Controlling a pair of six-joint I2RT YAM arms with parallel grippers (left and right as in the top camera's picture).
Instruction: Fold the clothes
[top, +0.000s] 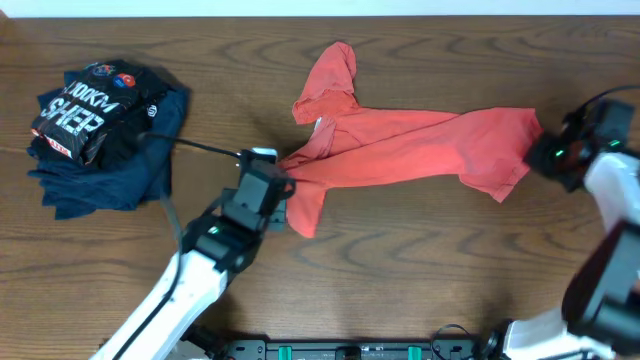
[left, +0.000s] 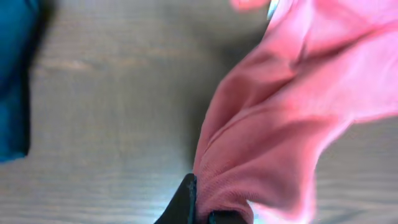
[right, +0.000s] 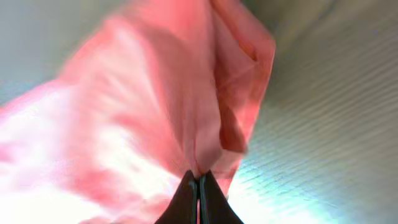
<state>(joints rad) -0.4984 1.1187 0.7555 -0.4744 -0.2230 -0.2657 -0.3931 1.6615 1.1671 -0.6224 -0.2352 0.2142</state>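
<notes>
Garment: the coral-red cotton T-shirt (top: 410, 145) is pulled into a long, crumpled band, bunched rather than flat.
Position: it lies across the middle of the dark brown wooden table (top: 450, 270), running left to right between the two arms.
Far part: one lobe of cloth juts from the band's left part toward the table's far edge, with a small white spot at its base.
Left end: narrow and gathered, with a flap drooping toward the near edge.
Right end: broader, with a loose corner pointing toward the near edge.
Surface: soft folds and creases run along its length. The wrist views show them converging at each set of fingers.
Left gripper (top: 283, 188): clenched on the shirt's narrow left end, with cloth welling up out of the fingers.
Right gripper (top: 540, 150): fingers pressed together, pinching the edge of the right end.
Beside: a black shirt with white and red print (top: 85, 110) rests on rumpled navy blue garments (top: 110, 175) at the table's left, well apart from the T-shirt.
</notes>
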